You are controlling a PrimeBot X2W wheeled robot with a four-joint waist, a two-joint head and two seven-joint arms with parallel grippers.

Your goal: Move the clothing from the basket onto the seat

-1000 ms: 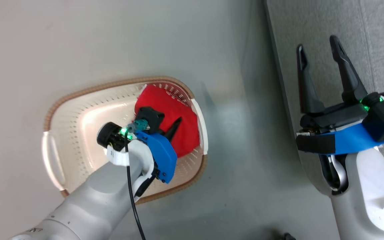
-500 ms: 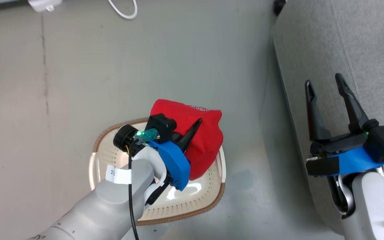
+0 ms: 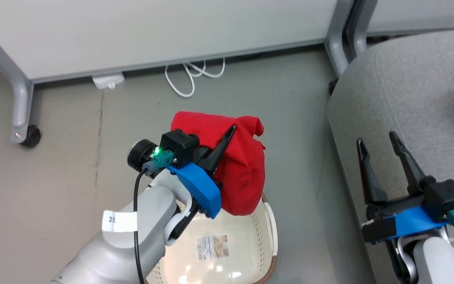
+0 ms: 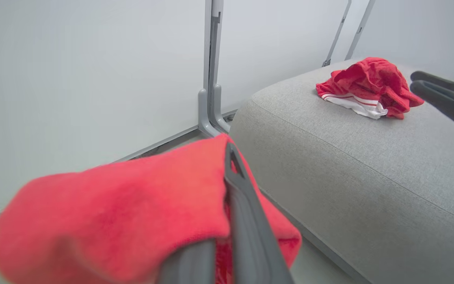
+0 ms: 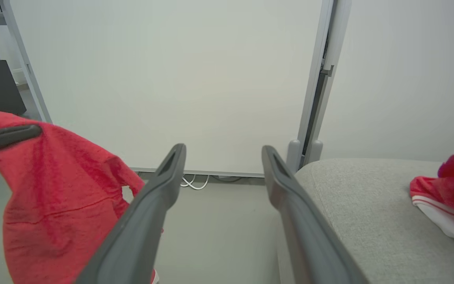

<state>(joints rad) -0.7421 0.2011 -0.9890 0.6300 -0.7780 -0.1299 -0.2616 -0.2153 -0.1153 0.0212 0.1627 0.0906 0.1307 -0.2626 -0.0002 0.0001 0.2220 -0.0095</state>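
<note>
My left gripper (image 3: 230, 132) is shut on a bright red piece of clothing (image 3: 244, 177), which hangs in a bunch above the far end of the cream basket (image 3: 271, 228). The part of the basket's floor in sight carries a paper label. In the left wrist view the red fabric (image 4: 112, 213) drapes over the closed fingers (image 4: 242, 205). Another piece of red clothing with white trim (image 4: 369, 85) lies on the grey seat (image 3: 408, 102) to the right. My right gripper (image 3: 376, 140) stands open over the seat's near edge, nothing between its fingers (image 5: 164, 189).
White partition panels on grey legs stand behind, one leg with a black caster (image 3: 30, 136). A coiled white cable (image 3: 189, 77) and a white adapter (image 3: 108, 81) lie on the grey floor by the panels. Bare floor separates the basket from the seat.
The left gripper has lifted the red clothing out of the basket, and it now hangs above the rim. The head camera has tilted up, bringing the panels and more of the seat into view.
</note>
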